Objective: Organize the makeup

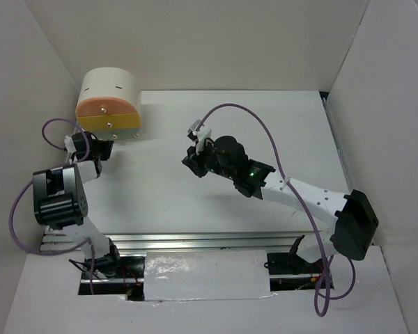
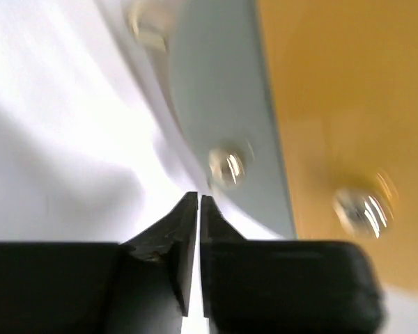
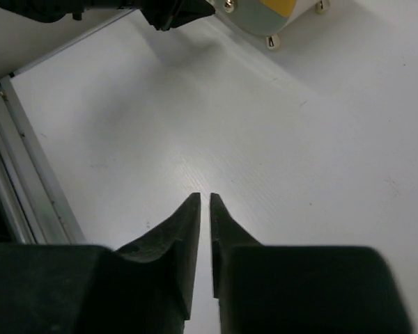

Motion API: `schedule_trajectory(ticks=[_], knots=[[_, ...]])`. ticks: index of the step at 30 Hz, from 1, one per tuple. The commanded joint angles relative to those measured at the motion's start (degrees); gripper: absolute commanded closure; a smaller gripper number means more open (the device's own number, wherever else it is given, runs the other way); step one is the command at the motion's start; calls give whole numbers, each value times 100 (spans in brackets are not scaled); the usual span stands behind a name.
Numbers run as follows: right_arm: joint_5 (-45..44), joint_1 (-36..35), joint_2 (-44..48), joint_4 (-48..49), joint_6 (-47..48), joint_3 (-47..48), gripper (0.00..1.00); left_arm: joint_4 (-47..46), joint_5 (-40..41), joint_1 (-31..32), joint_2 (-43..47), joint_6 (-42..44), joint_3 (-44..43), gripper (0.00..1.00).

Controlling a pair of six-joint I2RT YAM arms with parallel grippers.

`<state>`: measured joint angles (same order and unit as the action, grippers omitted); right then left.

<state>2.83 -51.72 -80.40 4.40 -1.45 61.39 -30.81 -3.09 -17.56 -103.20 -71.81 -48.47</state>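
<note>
No makeup shows in any view; the palettes, pencils and sachets are out of sight. The rounded cream, pink and yellow drawer box (image 1: 109, 104) stands at the back left of the white table. My left gripper (image 1: 96, 149) is shut and empty just in front of the box's lower left corner; in the left wrist view (image 2: 198, 198) its tips point at the box's grey bottom drawer front, near its gold knob (image 2: 226, 165). My right gripper (image 1: 193, 165) is shut and empty over the middle of the table, and it also shows in the right wrist view (image 3: 204, 198).
White walls close in the table at the back and both sides. An aluminium rail (image 1: 195, 241) runs along the near edge. The box's yellow middle drawer front (image 2: 348, 104) with a gold knob (image 2: 359, 207) fills the right of the left wrist view.
</note>
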Motion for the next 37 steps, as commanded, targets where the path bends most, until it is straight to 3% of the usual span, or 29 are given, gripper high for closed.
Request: schedule_trajectory(ticks=[1, 2, 5, 6, 8, 10, 11, 13, 18, 21, 28, 32, 37], knots=[[7, 40, 480, 26, -197, 269, 76, 1196, 318, 383, 1334, 324, 179, 79], [-19, 31, 603, -36, -328, 225, 48, 1992, 684, 490, 1920, 404, 180, 67], [-256, 40, 1209, -255, -705, 111, 30, 3328, 1011, 859, 3019, 921, 40, 51], [-666, 40, 1385, -325, -838, 84, 21, 3518, 1021, 929, 3295, 1097, 13, 36], [-1185, 48, 1895, -753, -1260, 75, 0, 3879, 873, 1009, 3961, 1730, -214, 25], [-1802, 48, 2387, -1464, -1584, 189, 0, 4756, 565, 1035, 4237, 2570, -896, 5], [-1986, 75, 2545, -1721, -1656, 233, 0, 5177, 512, 1036, 4351, 2828, -1180, 0], [-2505, 57, 3107, -2361, -1849, 295, 0, 6214, 249, 1044, 4431, 3602, -1980, 1], [-3419, 66, 4389, -3856, -2061, 488, 0, 7508, 282, 1062, 5124, 4832, -2606, 1], [-3508, 57, 5014, -4289, -2034, 567, 0, 7537, 923, 1237, 5993, 4703, -2309, 1], [-4115, 66, 5974, -5686, -2263, 919, 0, 7993, 1250, 1238, 7785, 4632, -1675, 1], [-4045, 66, 6378, -5592, -2315, 709, 0, 8091, 1250, 1238, 8402, 4536, -1359, 1], [-4141, 57, 6221, -5652, -2386, 734, 0, 8204, 1390, 1238, 8430, 4571, -1376, 1]])
